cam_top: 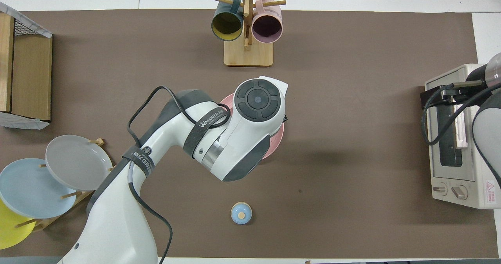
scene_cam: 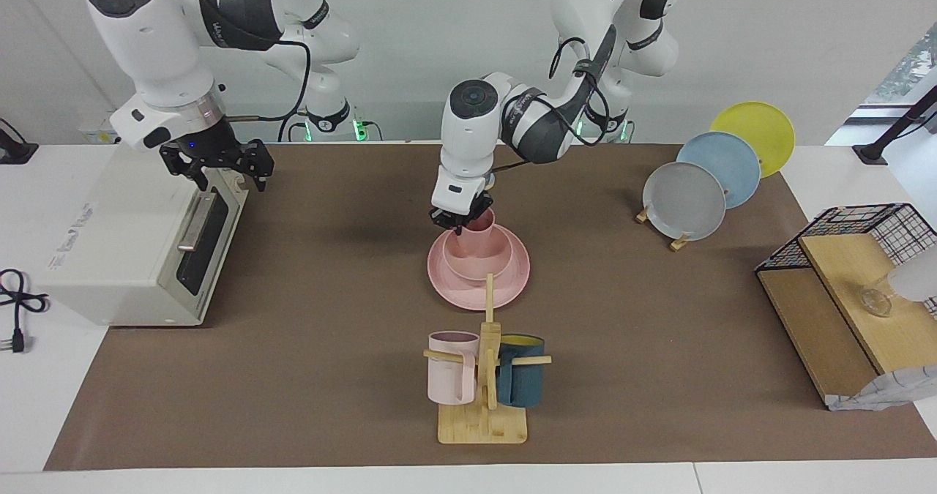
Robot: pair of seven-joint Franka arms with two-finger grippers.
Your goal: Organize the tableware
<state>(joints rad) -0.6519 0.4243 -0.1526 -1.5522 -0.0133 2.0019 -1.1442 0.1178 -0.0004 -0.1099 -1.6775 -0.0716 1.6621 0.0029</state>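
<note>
Pink set — one plate (scene_cam: 512, 283), one bowl (scene_cam: 487, 263), one cup (scene_cam: 476, 232) clamped in left jaws — right jaws apart

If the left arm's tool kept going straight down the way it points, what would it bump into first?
Probably the pink bowl on the pink plate. The left tool, shut on the pink cup, points down into it; the cup's base would likely touch first, though depth is unclear.
</note>
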